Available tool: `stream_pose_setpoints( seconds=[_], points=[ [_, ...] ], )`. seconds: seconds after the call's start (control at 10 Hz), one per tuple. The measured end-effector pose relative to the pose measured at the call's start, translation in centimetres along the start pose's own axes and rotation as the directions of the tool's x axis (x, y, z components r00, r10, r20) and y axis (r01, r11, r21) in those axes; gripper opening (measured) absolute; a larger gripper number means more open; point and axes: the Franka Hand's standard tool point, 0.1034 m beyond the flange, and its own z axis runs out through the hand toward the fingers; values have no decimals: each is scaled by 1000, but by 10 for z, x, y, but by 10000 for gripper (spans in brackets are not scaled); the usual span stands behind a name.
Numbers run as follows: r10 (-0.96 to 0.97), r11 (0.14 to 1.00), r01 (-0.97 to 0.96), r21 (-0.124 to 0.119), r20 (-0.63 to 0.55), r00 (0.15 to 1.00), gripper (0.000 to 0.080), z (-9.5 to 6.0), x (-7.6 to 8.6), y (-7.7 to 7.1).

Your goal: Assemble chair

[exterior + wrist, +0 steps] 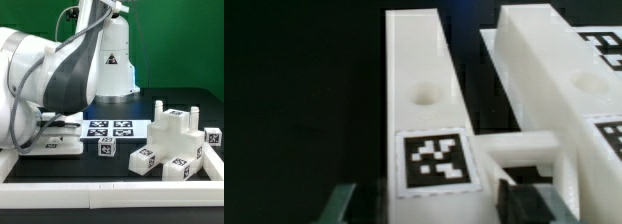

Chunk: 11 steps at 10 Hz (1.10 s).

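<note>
Claw (434, 204) straddles bar (423, 90) at exterior view's 9 o'clock, jaws closed on it, bar gripped. Avoid panel (553, 90).

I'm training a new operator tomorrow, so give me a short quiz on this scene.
1. True or false: the bar lies between the fingers of the gripper.
2. How many tags does the marker board carry? A) two B) four C) six
3. Fill in: beyond its tag, the bar's top face shows a round ____.

Key: 1 true; 2 B; 3 hole.
</note>
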Motion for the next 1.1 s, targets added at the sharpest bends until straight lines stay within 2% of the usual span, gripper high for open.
stream_pose_setpoints(
  seconds=[0.1, 0.2, 0.3, 0.4, 0.5, 0.7, 0.8, 0.9, 1.0, 1.1],
  points=[
    [-6, 1000, 6, -1, -11, 1000, 287, -11, -7, -4],
    [-45, 999, 44, -13, -64, 997, 287, -31, -16, -7],
    [-94, 995, 89, -37, -192, 977, 285, -54, -32, -13],
    [-113, 994, 110, -27, -267, 957, 285, -54, -54, -19],
    [-118, 993, 112, -37, -343, 932, 285, -55, -56, -16],
    [-124, 992, 109, -59, -444, 887, 285, -61, -43, -14],
    [-123, 992, 113, -51, -511, 851, 285, -67, -47, -17],
    [-118, 992, 128, -23, -568, 814, 285, -93, -67, -26],
    [-155, 986, 162, -48, -630, 761, 285, -117, -85, -23],
    [-147, 986, 158, -51, -715, 684, 285, -128, -89, -18]
  ],
)
